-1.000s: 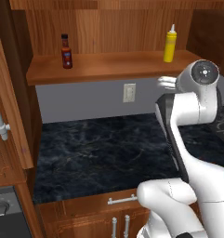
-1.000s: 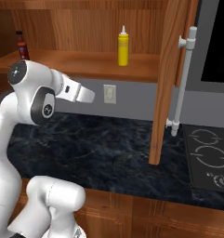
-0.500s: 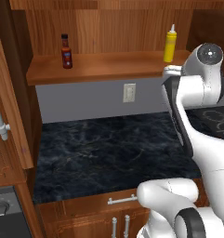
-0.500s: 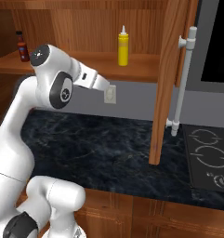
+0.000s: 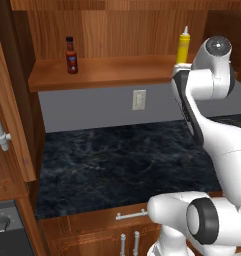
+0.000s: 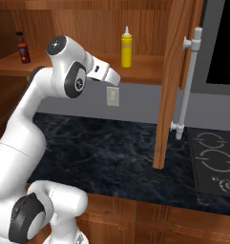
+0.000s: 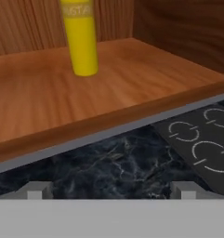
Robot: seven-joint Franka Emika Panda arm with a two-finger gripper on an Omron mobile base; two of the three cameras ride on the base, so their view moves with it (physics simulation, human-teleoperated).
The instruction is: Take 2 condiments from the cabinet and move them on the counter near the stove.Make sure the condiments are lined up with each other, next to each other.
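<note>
The yellow squeeze bottle (image 6: pixel 126 47) stands upright on the cabinet shelf (image 6: pixel 145 66), towards its right end. In the hand view the yellow bottle (image 7: pixel 80 39) is ahead at upper left, apart from the fingers. My gripper (image 6: pixel 112 77) hangs open and empty just in front of the shelf edge, a little left of and below the bottle. Its fingertips (image 7: pixel 36 190) stand wide apart. The dark red sauce bottle (image 5: pixel 71 55) stands at the shelf's left end. My arm partly covers the yellow bottle (image 5: pixel 183 44) in the left base view.
The open cabinet door (image 6: pixel 176 76) with its grey bar handle (image 6: pixel 188 81) hangs right of the shelf. Below lies the dark marbled counter (image 5: pixel 117 160), with the black stove (image 6: pixel 214 162) at its right. A wall socket (image 5: pixel 139 99) sits under the shelf.
My arm has risen and swung the hand towards the shelf, closer to the yellow bottle. The jaws have stayed open. Both bottles stand where they were.
</note>
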